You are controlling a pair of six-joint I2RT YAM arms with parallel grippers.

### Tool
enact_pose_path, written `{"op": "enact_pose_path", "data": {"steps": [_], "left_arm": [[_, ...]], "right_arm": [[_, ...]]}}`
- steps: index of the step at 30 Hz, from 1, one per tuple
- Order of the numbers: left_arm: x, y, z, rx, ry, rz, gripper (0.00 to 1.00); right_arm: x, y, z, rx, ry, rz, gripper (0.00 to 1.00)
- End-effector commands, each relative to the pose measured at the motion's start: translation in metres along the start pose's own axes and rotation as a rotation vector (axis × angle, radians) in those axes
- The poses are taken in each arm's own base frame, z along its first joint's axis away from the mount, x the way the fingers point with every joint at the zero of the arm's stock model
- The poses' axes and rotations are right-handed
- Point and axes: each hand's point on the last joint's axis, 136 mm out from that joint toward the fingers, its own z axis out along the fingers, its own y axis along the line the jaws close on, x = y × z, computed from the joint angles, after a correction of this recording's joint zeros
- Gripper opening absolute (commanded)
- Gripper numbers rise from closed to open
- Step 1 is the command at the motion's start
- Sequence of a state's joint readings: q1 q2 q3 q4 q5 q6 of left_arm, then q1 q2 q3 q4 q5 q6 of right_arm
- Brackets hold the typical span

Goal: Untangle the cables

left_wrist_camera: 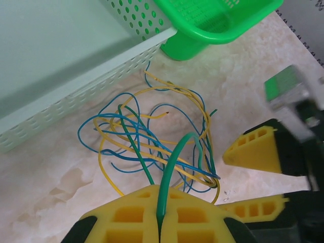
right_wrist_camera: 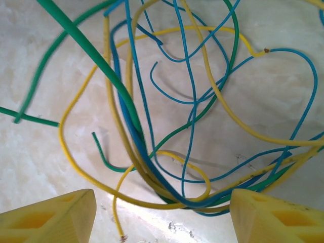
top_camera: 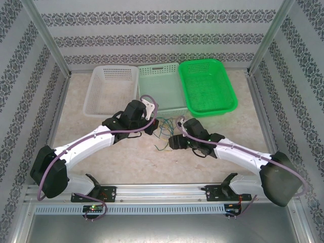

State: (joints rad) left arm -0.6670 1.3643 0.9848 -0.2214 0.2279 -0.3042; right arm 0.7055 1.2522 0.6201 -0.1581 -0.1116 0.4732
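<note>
The cables (top_camera: 164, 132) are thin yellow, blue and green wires lying in a loose tangle (left_wrist_camera: 147, 134) on the marble tabletop, just in front of the baskets. My left gripper (left_wrist_camera: 161, 195) is shut on one green cable (left_wrist_camera: 174, 162), which arches up from the heap into its yellow pads. My right gripper (right_wrist_camera: 162, 212) is open and low over the tangle's edge. A bundle of blue, yellow and green strands (right_wrist_camera: 167, 190) runs between its fingertips (right_wrist_camera: 55, 215). In the top view both grippers, left (top_camera: 152, 126) and right (top_camera: 171, 142), flank the tangle.
Three baskets stand in a row behind the cables: a white one (top_camera: 111, 90), a pale green one (top_camera: 161, 86) and a bright green one (top_camera: 206, 86). The pale basket's wall (left_wrist_camera: 76, 76) is close to the tangle. Patterned walls close in the sides.
</note>
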Motion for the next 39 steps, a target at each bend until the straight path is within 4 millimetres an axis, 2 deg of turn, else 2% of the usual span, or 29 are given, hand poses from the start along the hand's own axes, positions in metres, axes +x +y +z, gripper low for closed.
{"op": "enact_pose_path", "data": {"steps": [1, 5, 9, 11, 16, 20, 23, 29, 32, 35, 38, 39], "left_arm": [[-0.023, -0.005, -0.007, 0.023, -0.064, -0.019, 0.00], [-0.023, -0.004, -0.010, 0.025, -0.068, -0.028, 0.00], [-0.024, 0.001, -0.012, 0.011, -0.077, -0.045, 0.00], [-0.028, 0.009, -0.015, -0.011, -0.091, -0.070, 0.00], [-0.043, 0.028, -0.027, -0.022, -0.146, -0.155, 0.00], [-0.051, 0.030, -0.034, 0.009, -0.172, -0.166, 0.00], [-0.048, 0.032, -0.033, 0.004, -0.158, -0.173, 0.00], [-0.046, 0.051, -0.045, -0.022, -0.190, -0.236, 0.00], [-0.048, 0.046, -0.052, 0.009, -0.203, -0.207, 0.00], [-0.046, 0.037, -0.047, 0.064, -0.183, -0.193, 0.00], [-0.043, 0.031, -0.041, 0.108, -0.158, -0.197, 0.00], [-0.042, 0.030, -0.039, 0.118, -0.154, -0.200, 0.00]], "right_arm": [[-0.012, -0.006, 0.008, 0.072, -0.023, -0.037, 0.68], [-0.014, -0.010, 0.013, 0.100, -0.022, -0.055, 0.61], [-0.016, -0.006, 0.012, 0.079, -0.042, -0.063, 0.29], [-0.013, -0.007, 0.010, 0.082, -0.042, -0.066, 0.20], [-0.001, -0.021, 0.003, 0.139, -0.029, -0.058, 0.08], [0.005, -0.032, 0.002, 0.184, -0.008, -0.043, 0.00], [0.007, -0.041, 0.001, 0.229, 0.007, -0.026, 0.00], [0.020, -0.080, -0.011, 0.347, 0.027, 0.103, 0.00], [0.015, -0.076, -0.016, 0.290, -0.021, 0.114, 0.02], [-0.003, -0.058, -0.022, 0.225, -0.076, 0.064, 0.13], [-0.024, -0.037, -0.030, 0.165, -0.134, 0.005, 0.45], [-0.030, -0.030, -0.031, 0.143, -0.146, -0.018, 0.48]]}}
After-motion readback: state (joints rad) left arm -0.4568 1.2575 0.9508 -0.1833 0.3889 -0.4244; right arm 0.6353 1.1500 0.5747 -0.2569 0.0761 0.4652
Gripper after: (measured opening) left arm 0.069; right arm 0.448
